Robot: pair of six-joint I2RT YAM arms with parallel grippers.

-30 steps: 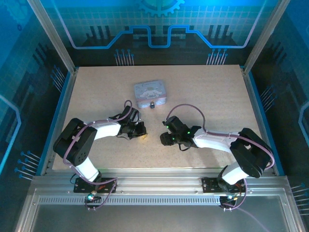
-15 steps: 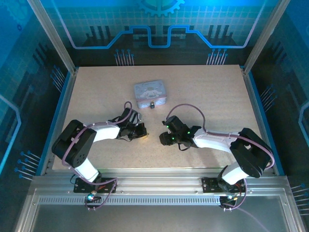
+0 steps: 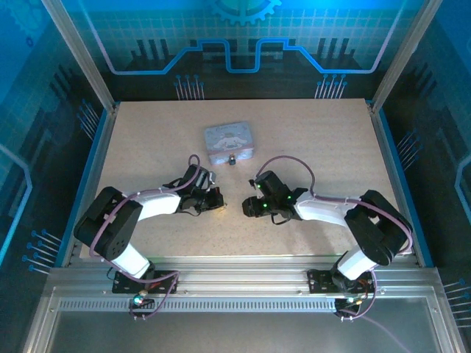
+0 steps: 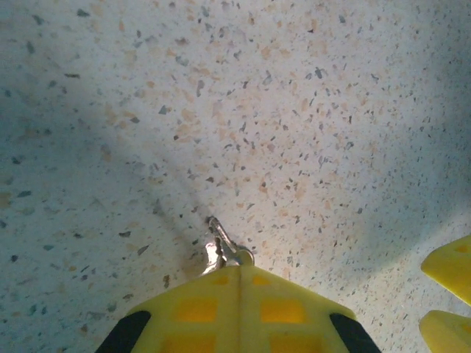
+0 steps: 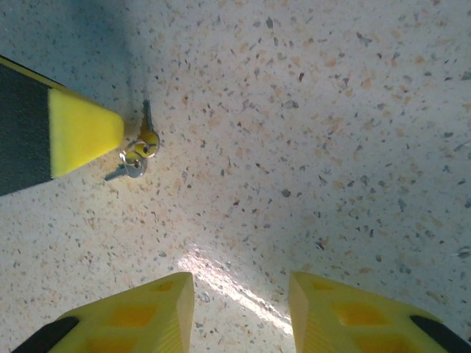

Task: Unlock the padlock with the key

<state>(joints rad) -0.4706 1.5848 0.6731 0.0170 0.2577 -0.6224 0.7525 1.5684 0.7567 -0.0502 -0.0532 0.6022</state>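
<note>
The key (image 4: 218, 245) is a small silver bunch on a ring, lying on the speckled table right at the tips of my left gripper (image 4: 239, 269). That gripper is shut; I cannot tell whether it pinches the ring or only touches it. In the right wrist view the key (image 5: 138, 153) lies beside the left gripper's yellow fingertip (image 5: 85, 132). My right gripper (image 5: 239, 309) stands open and empty, a short way to the key's right. The padlock (image 3: 232, 159) sits farther back, against the tin's front edge. Seen from above, the left gripper (image 3: 220, 202) and the right gripper (image 3: 248, 209) nearly face each other.
A silver-grey tin (image 3: 228, 142) with a cartoon print lies at the back centre of the table (image 3: 331, 140). The right gripper's yellow fingertips (image 4: 450, 266) show at the left wrist view's right edge. Blue frame rails border the table's left and right sides.
The right gripper has crept a little left toward the key. The left gripper has stayed shut at the key, with its arm shifting slightly.
</note>
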